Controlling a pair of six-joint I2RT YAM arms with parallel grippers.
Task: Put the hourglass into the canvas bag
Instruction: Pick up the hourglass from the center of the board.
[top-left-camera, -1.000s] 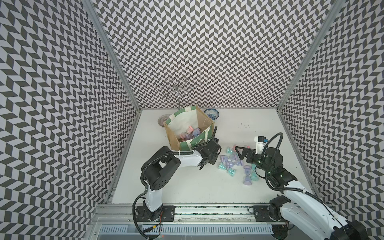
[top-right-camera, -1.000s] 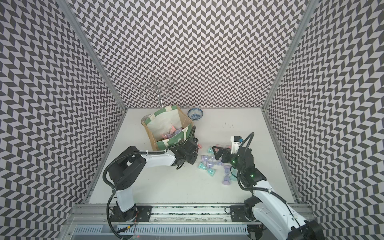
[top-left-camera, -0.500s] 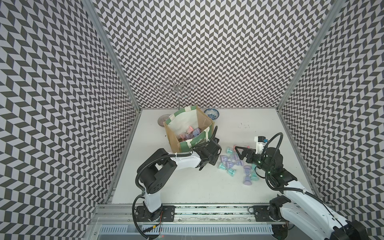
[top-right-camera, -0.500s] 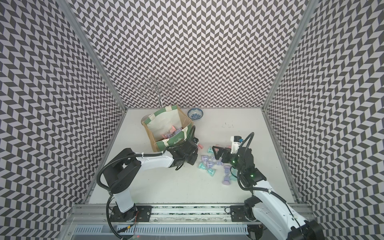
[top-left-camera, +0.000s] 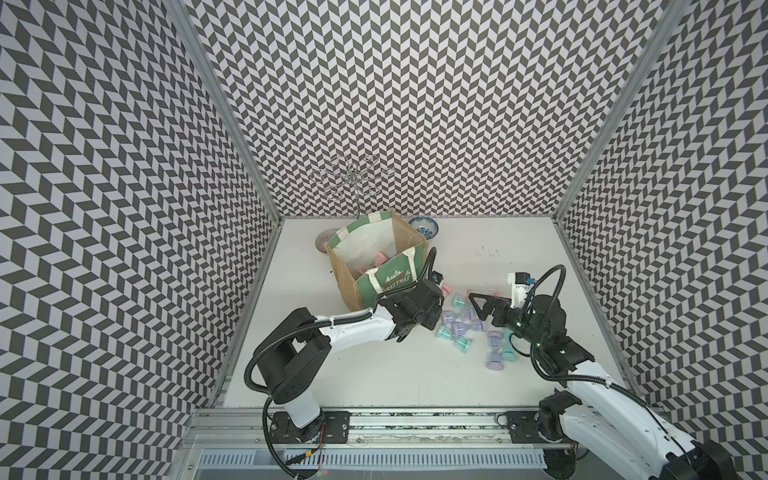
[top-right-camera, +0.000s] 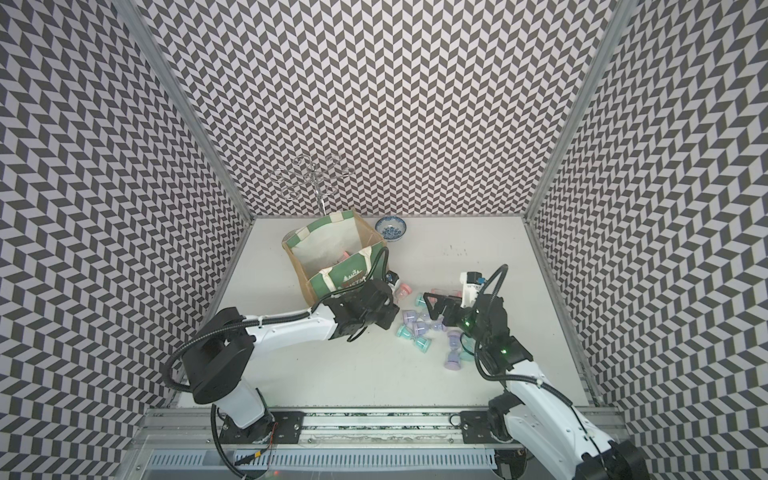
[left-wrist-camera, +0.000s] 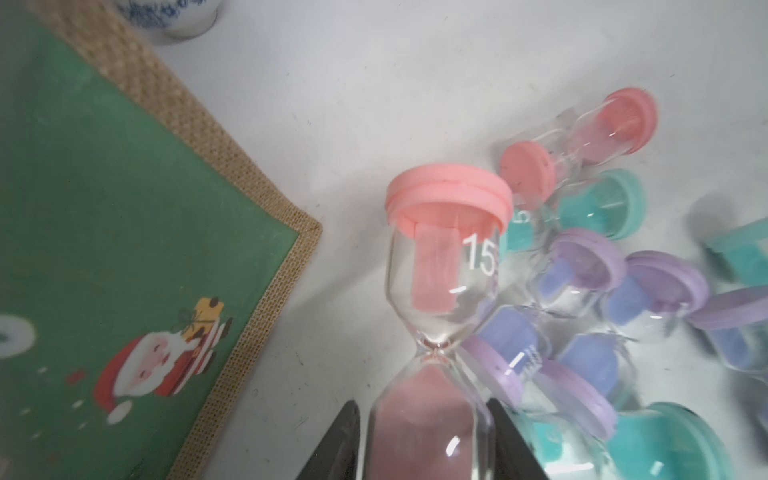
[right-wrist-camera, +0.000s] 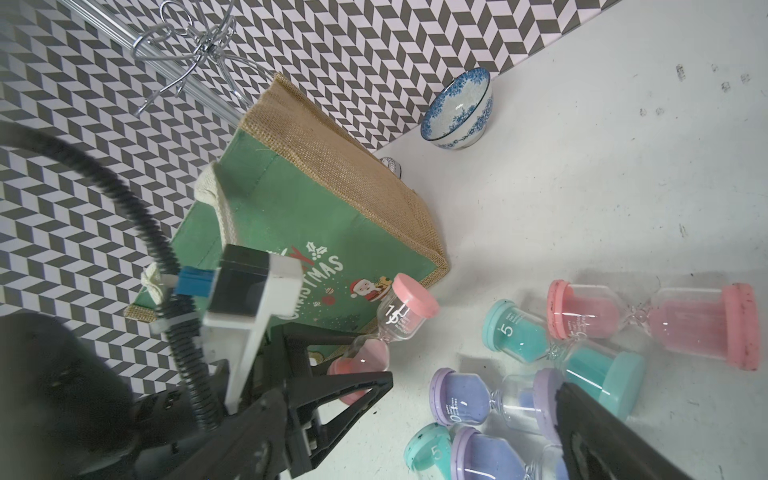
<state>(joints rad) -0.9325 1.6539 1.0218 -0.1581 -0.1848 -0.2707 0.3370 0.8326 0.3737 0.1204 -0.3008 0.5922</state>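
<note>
- Grasp made, left wrist view: left claw (left-wrist-camera: 428, 442) pinches pink hourglass (left-wrist-camera: 440, 286) by one bulb, just beside canvas bag (left-wrist-camera: 124, 187) corner.
- Right wrist view: hourglass tilted, low over desk (right-wrist-camera: 582, 187), outside bag.
- Top view: right claw (top-left-camera: 482, 308) spread, empty. Next, likely: lift above bag, release inside.

- Blue-and-white patterned bowl (top-left-camera: 424, 227): stands upright on the white table (top-left-camera: 374, 374), straight beyond the left gripper (left-wrist-camera: 422, 415), close to the chevron-patterned wall (top-left-camera: 415, 104).
- Chrome wire stand (top-left-camera: 353, 183): beyond the gripper and to its left, against the same wall.
- Dark scuff marks (top-left-camera: 490, 249): on the table, beyond the gripper and to its right.
</note>
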